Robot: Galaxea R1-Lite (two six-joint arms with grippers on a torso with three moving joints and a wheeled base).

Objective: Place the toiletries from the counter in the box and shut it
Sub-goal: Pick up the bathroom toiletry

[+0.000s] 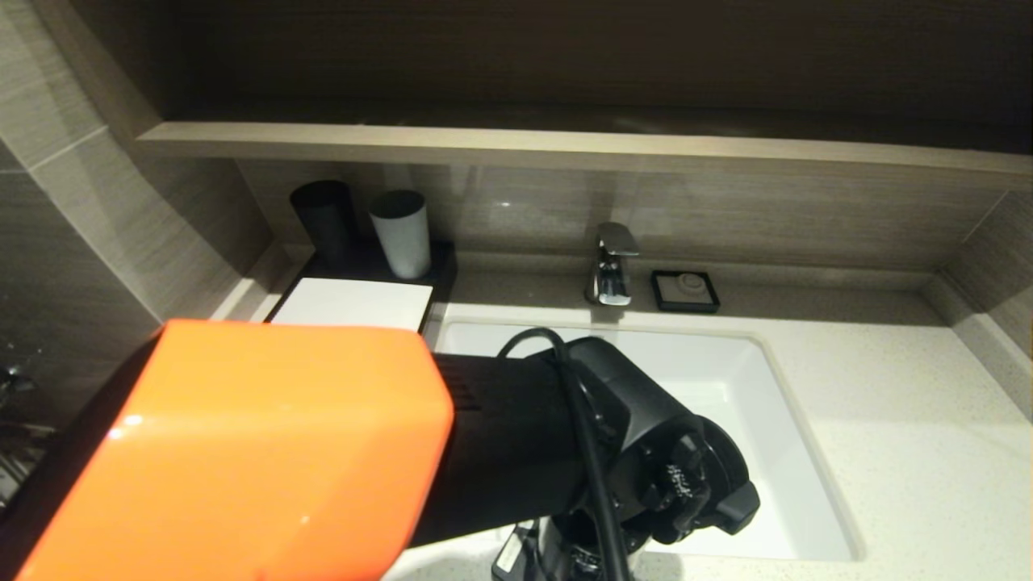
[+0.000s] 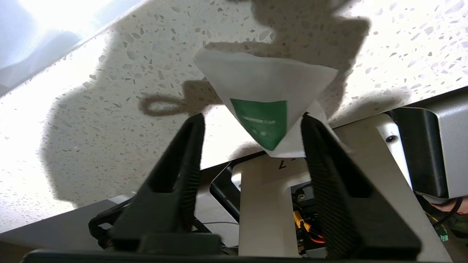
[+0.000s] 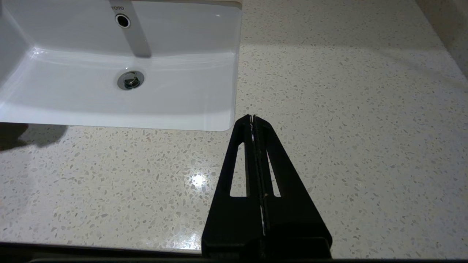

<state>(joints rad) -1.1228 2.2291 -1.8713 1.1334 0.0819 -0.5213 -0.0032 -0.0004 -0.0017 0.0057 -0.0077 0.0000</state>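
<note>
One toiletry packet (image 2: 263, 84), white with a green label at its near end, lies on the speckled counter (image 2: 91, 120) with that end jutting over the front edge. My left gripper (image 2: 252, 120) is open, with the packet's end between its fingertips and one fingertip (image 2: 310, 128) right at the packet's edge. In the head view the left arm (image 1: 646, 452) reaches down at the counter's front and hides the gripper and the packet. The box (image 1: 355, 303) sits shut at the back left. My right gripper (image 3: 252, 117) is shut and empty over the counter (image 3: 347, 109), near the basin's front corner.
The white basin (image 1: 775, 420) is set in the middle of the counter, with a faucet (image 1: 612, 266) and a small black soap dish (image 1: 686, 290) behind it. A black cup (image 1: 324, 214) and a white cup (image 1: 401, 230) stand behind the box. The robot's base (image 2: 267, 204) shows below the counter edge.
</note>
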